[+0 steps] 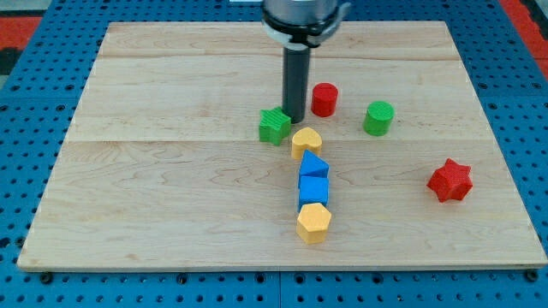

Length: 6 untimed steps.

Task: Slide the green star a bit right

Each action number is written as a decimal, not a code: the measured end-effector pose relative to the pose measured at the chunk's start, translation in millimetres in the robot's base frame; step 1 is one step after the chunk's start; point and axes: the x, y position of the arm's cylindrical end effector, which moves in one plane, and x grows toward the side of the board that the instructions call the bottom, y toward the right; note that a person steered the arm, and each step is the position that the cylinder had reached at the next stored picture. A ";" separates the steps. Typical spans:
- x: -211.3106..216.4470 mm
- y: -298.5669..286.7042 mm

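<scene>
The green star [274,125] lies on the wooden board [154,188] a little left of the middle. My tip [294,118] is down at the board, right beside the star's right edge, touching or nearly touching it. The dark rod rises straight from there to the view's top. A yellow heart-shaped block [306,141] sits just below and right of my tip.
A red cylinder [324,99] stands right of the rod, a green cylinder [378,117] further right. Two blue blocks [313,178] and a yellow hexagon [313,222] line up below the heart. A red star [450,180] lies at the right.
</scene>
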 end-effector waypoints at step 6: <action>37.6 -94.9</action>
